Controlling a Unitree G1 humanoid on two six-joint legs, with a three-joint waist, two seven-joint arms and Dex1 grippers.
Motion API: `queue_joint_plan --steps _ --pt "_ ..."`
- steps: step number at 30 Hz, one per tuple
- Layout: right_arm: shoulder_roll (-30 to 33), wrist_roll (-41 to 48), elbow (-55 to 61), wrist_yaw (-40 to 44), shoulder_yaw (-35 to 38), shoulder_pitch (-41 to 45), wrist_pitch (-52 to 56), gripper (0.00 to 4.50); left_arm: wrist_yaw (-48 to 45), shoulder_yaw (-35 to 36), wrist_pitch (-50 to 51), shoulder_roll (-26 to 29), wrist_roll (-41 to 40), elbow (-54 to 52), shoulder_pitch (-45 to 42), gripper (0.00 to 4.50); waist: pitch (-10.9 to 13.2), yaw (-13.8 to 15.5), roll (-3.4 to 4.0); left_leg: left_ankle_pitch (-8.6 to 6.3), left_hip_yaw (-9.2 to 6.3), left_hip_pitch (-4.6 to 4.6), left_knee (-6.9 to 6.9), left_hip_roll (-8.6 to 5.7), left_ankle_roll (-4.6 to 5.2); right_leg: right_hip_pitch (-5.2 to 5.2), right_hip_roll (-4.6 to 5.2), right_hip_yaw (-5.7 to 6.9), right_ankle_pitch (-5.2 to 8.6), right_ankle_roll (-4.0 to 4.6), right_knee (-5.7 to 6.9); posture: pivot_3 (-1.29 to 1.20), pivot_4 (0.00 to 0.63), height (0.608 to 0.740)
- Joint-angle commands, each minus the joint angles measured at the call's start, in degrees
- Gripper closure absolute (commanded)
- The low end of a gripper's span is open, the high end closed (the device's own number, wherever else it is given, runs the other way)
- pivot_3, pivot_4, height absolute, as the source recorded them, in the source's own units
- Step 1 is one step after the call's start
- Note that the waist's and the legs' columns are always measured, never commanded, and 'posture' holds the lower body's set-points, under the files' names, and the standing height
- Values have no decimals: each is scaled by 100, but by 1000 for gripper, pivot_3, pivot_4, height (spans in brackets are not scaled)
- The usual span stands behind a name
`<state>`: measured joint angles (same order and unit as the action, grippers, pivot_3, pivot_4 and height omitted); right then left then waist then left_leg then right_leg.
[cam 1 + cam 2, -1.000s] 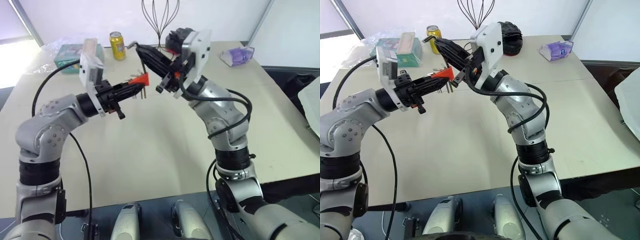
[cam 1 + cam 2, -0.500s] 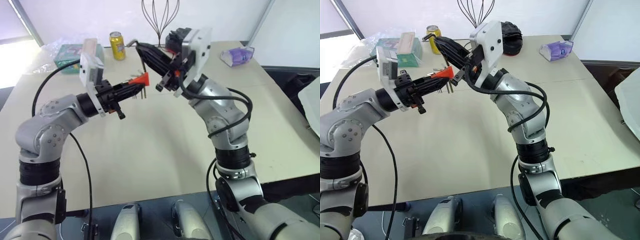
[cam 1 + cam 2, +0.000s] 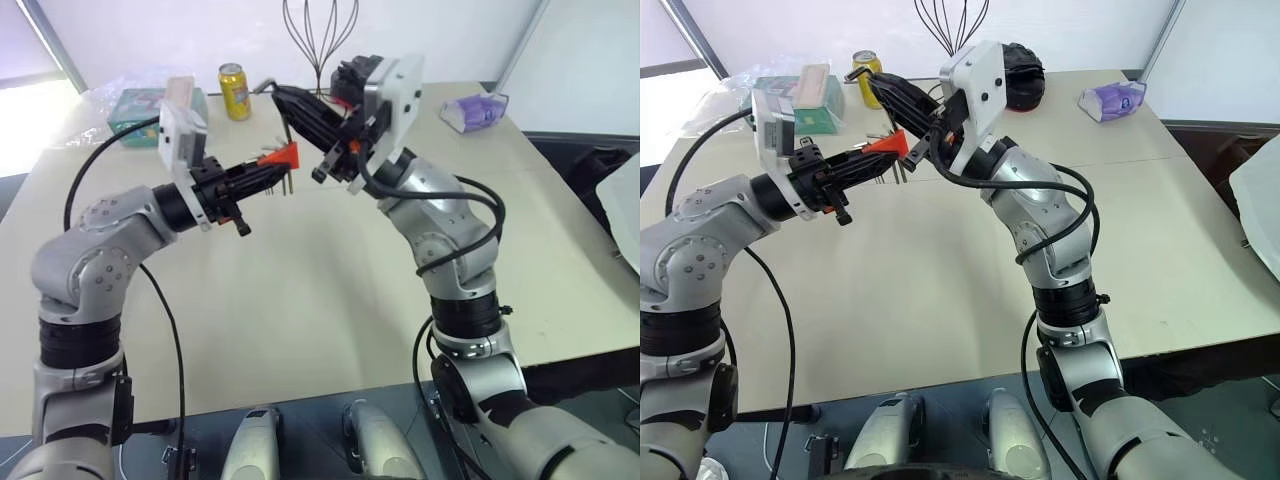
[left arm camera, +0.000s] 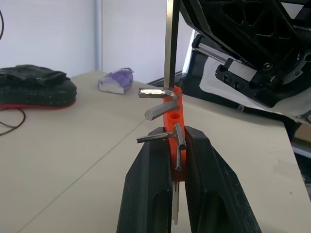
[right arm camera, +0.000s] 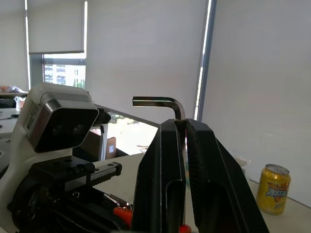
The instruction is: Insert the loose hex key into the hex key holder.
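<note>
Hex key holder [image 4: 173, 127], an orange-red plastic block, sits pinched between the left gripper's [image 3: 275, 170] two black fingers, held in the air above the far middle of the tabletop [image 3: 320, 290]. Its slots carry several short grey keys: the left wrist view shows bent ends poking out sideways from the block at different angles and straight shanks running back between the fingers.

The loose hex key [image 5: 165, 103] is clamped in the right gripper [image 5: 183, 127], whose jaws are closed on its long shank, the short bent end sticking out past the fingertips. In the left wrist view the shank comes straight down to the top end of the holder; whether its tip has entered a slot or only touches the block cannot be told. The two grippers meet near the middle, the right one above and slightly farther than the left.

Farther off, at the far left of the tabletop, stands a yellow can [image 3: 235, 91] beside a green box [image 3: 140, 108] and some clear plastic wrapping [image 3: 115, 88]. A black wire frame [image 3: 320, 35] rises at the far edge, and a purple tissue pack [image 3: 475, 110] lies at the far right.
</note>
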<state>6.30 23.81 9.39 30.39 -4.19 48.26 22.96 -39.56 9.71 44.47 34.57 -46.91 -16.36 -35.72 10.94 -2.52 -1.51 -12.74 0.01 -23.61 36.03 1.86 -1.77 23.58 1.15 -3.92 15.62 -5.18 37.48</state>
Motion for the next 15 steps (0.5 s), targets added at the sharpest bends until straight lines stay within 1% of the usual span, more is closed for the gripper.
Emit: queue_joint_plan --steps 1,15 --pt "31 27 149 18 40 90 -76 4448 10 149 -119 -19 -81 -119 -139 4500 0 1 0 0 0 0 0 0 0 0 0 0 0 0 0 0 150 740" --pt "109 46 179 4 75 107 -41 4448 -5 158 -176 -16 -41 -74 -146 4500 0 0 0 0 0 0 -2 0 0 0 0 0 0 0 -2 0 150 740"
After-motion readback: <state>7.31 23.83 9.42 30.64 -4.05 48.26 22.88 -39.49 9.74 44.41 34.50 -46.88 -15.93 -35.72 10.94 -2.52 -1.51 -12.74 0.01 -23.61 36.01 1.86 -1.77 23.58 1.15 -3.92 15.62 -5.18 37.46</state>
